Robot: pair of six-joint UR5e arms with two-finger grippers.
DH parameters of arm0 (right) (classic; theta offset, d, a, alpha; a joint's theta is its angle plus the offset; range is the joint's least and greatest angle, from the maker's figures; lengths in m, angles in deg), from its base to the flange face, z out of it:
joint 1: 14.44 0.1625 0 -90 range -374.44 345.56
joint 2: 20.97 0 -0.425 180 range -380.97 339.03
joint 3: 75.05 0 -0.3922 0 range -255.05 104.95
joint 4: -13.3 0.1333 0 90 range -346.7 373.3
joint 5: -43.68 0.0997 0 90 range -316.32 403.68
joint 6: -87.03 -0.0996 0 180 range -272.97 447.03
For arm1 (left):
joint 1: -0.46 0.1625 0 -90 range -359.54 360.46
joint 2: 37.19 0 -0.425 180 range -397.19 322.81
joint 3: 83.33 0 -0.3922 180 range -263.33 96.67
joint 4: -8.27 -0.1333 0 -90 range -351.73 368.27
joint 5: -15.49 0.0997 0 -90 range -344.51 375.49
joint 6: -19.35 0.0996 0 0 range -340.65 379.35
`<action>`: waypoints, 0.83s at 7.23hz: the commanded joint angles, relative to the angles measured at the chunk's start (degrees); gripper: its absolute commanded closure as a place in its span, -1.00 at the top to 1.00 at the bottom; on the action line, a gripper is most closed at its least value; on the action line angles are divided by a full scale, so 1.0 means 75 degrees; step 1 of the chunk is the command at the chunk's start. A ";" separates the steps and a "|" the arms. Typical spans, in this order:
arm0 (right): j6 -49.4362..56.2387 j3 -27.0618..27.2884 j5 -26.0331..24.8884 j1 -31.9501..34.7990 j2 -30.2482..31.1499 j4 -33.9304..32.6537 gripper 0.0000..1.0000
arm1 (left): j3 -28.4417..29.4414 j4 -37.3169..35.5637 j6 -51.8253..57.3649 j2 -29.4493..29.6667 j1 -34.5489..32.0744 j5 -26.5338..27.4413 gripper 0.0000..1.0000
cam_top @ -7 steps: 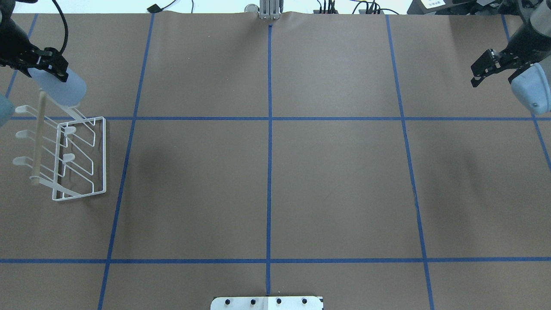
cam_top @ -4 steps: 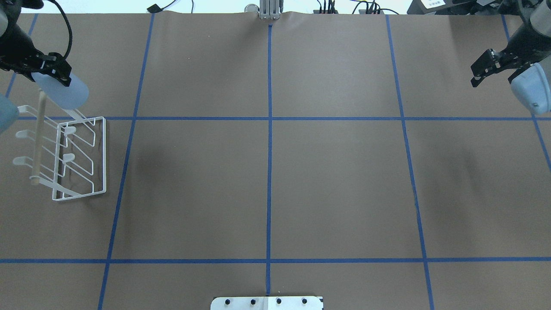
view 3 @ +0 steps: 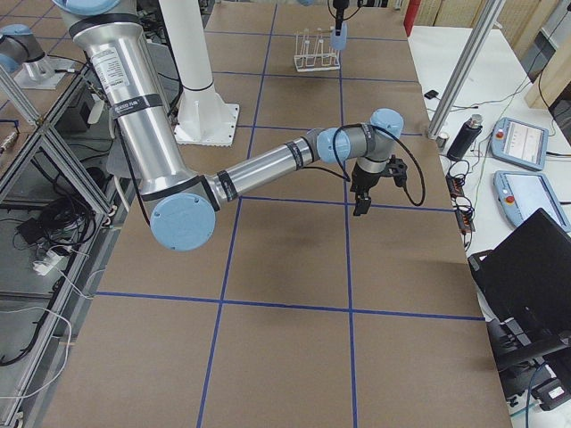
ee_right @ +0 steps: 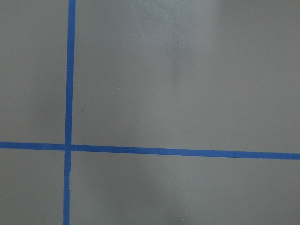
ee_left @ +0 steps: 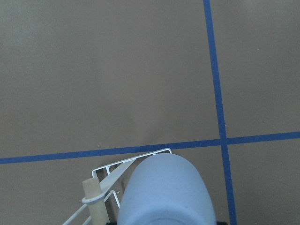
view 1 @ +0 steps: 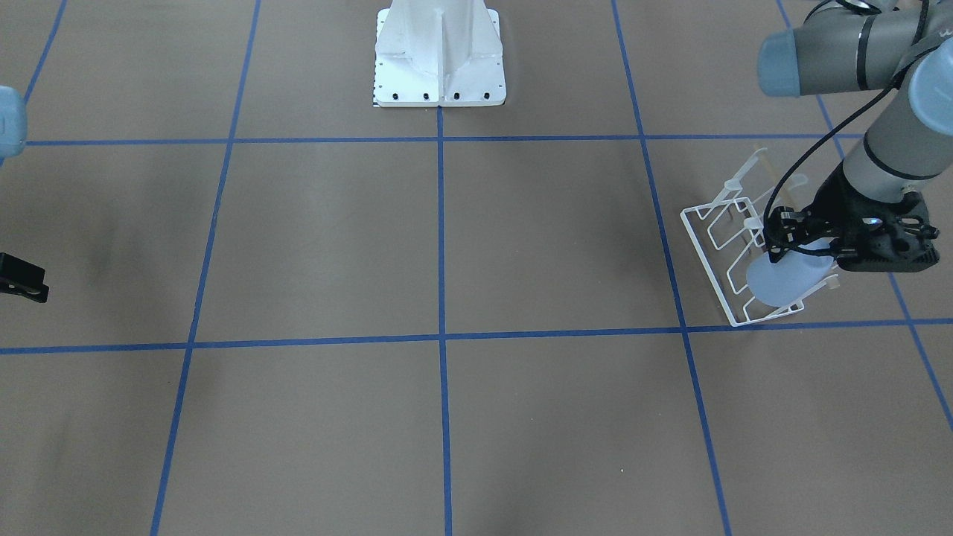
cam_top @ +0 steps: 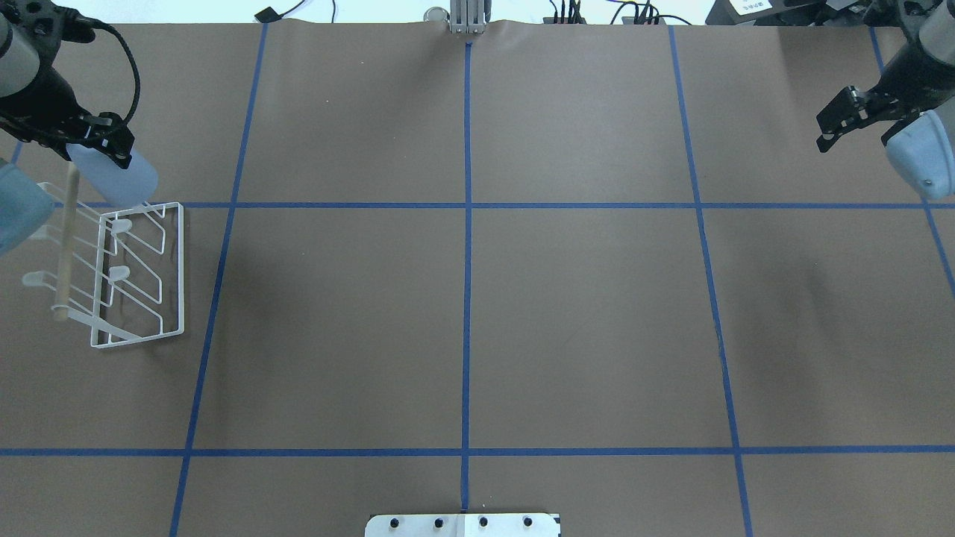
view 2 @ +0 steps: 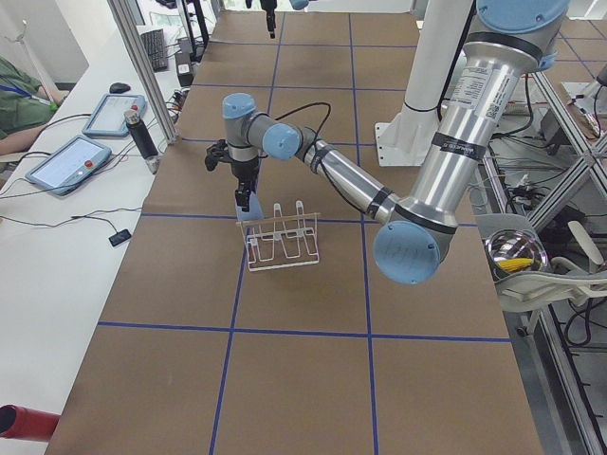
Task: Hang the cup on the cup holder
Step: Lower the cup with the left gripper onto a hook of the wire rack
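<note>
Your left claw (cam_top: 101,142) is clamped on the cup (cam_top: 119,175), gripping it by the upper end so the pale-blue body hangs below the fingers. The cup sits over the far end of the cup holder (cam_top: 181,268), on the left side of the table. From the wrist cam it's right beside the wooden rod (ee_left: 93,201), with the far corner of the wire frame poking out past it. I can't tell if a prong is already up inside the cup or if it's just hovering over one.

So I'd call this the placing step: the carry is done and the hang isn't confirmed. Next you'll want a straight drop down onto the prong, then let go and lift out vertically.

Watch the rod and the neighbouring prongs, since both are tight on the cup's left and near sides. All your free room is to the right and up. The right claw (cam_top: 839,123) is way off at the far right, fingers apart and holding nothing.
</note>
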 commanded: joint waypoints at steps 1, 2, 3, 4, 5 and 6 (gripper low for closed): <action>0.0002 0.0005 0.0004 0.0002 0.0000 0.0000 1.00 | 0.0216 0.0031 0.0000 0.0016 0.0033 -0.0059 -0.59; 0.0002 -0.0006 0.0050 0.0002 0.0011 -0.0011 1.00 | 0.0170 0.0019 0.0000 0.0039 0.0033 -0.0060 0.72; 0.0037 0.0005 0.0167 0.0002 0.0046 0.0000 1.00 | -0.0004 0.0007 0.0000 0.0016 0.0021 -0.0060 0.97; 0.0049 -0.0018 0.0179 0.0002 0.0081 0.0000 1.00 | -0.0064 -0.0028 0.0000 0.0028 0.0021 -0.0071 0.97; 0.0060 -0.0041 0.0180 0.0002 0.0174 0.0000 1.00 | -0.0181 -0.0063 0.0000 0.0028 0.0021 -0.0083 0.97; 0.0374 -0.0065 0.0180 0.0071 0.0314 0.0081 1.00 | -0.0344 -0.0063 0.0012 -0.0007 0.0009 -0.0071 0.97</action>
